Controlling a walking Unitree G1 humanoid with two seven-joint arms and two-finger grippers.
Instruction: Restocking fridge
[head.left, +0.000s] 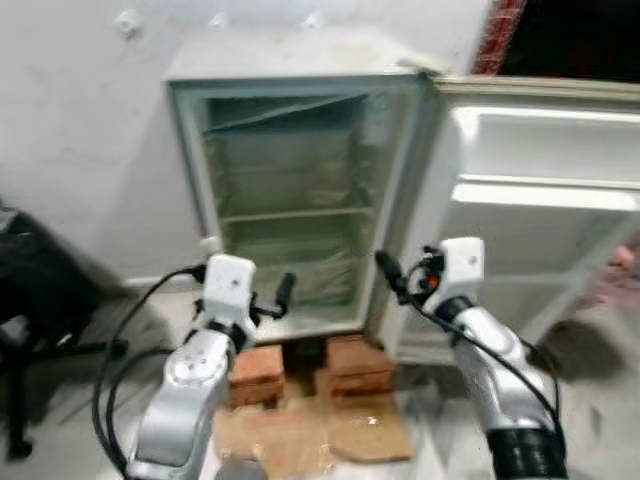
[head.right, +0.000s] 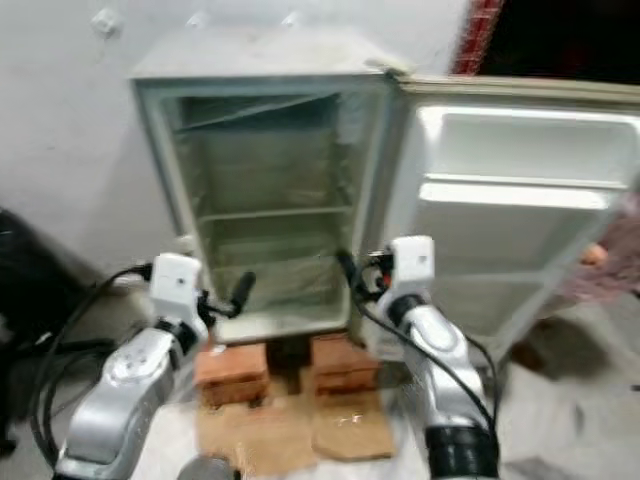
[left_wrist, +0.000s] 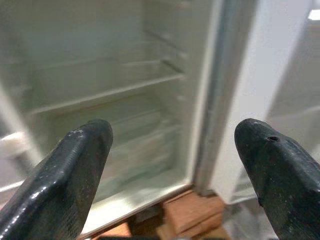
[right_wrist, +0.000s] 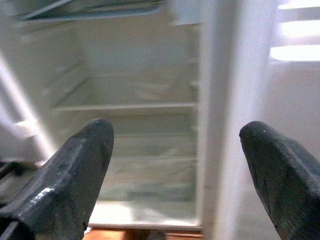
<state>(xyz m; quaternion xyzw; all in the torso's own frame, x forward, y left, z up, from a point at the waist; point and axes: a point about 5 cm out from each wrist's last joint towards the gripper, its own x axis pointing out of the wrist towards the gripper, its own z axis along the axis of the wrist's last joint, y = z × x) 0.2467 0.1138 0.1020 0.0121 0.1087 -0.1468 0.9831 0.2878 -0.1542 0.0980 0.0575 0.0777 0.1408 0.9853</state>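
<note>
**A:** Head views. Where does the fridge (head.left: 300, 190) lie from the grippers?

**B:** Straight ahead, cabinet upright, raised on bricks (head.left: 258, 368) over flattened cardboard (head.left: 320, 428). Its door (head.left: 540, 190) is swung wide toward the robot's right. The shelf (head.left: 295, 213) runs crosswise to the arms' reach; nothing stands on it. The left gripper (head.left: 283, 292) and right gripper (head.left: 390, 272) are both raised before the lower compartment, about equally near, the right one beside the hinge-side edge. A black chair (head.left: 30, 300) stands off to the left.

**A:** Left wrist view. Jaw state?

**B:** The left fingers (left_wrist: 70, 175) are spread apart, nothing between them; the fridge interior and bricks show through the gap.

**A:** Right wrist view?

**B:** The right fingers (right_wrist: 75, 165) are likewise spread and empty, aimed at the shelf and the cabinet's edge post.

**A:** What does the next move turn on?

**B:** Judged from this, no stock item is visible in either gripper or nearby; one must be fetched first, then carried forward into the cabinet.
</note>
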